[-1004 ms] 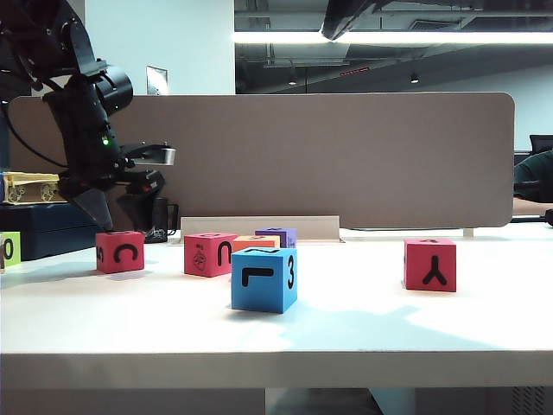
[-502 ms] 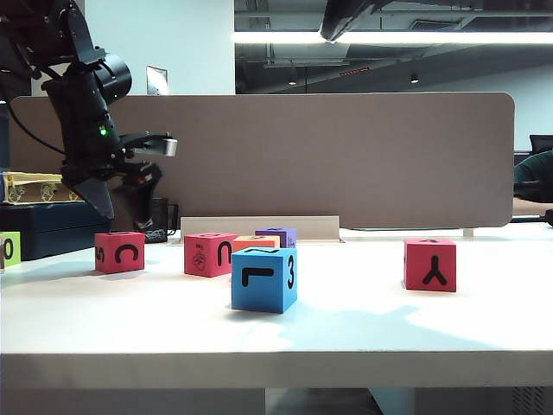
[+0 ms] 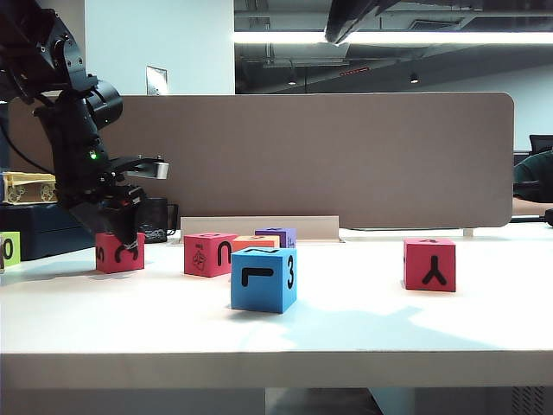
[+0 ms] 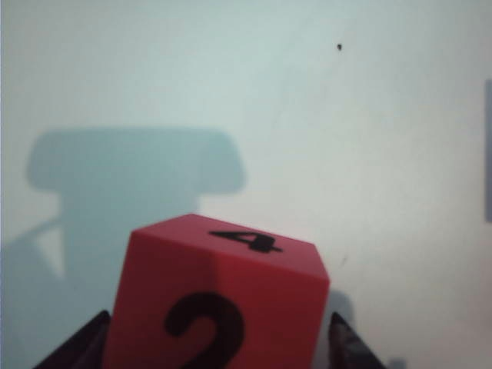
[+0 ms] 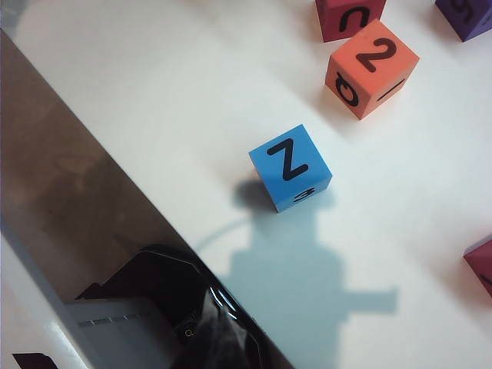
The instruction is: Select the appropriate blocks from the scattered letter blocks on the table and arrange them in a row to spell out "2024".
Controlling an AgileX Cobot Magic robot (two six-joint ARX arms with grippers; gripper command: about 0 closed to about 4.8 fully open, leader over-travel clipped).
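A red block [image 4: 215,300] with a 2 on top and a 4 on its side sits on the white table [image 3: 346,328] at the far left [image 3: 114,252]. My left gripper [image 3: 122,244] is down over it. Its dark fingertips [image 4: 88,342] stand on either side of the block, open, with a thin gap on one side. Other scattered letter blocks are a red U block [image 3: 210,254], an orange block [image 5: 371,68] showing 2 and Q, and a red Y block [image 3: 429,264]. My right gripper is at the top edge of the exterior view and its fingers do not show clearly.
A blue block [image 3: 263,278] stands nearest the front edge and shows a Z on top [image 5: 290,167]. A purple block [image 3: 278,235] sits behind the orange one. A yellow-green 0 block [image 3: 9,249] is at the left edge. The brown divider [image 3: 302,156] closes the back.
My left gripper has dropped from above the far-left red block onto it and turned at the wrist, so its fingers now straddle the block. No block has moved.
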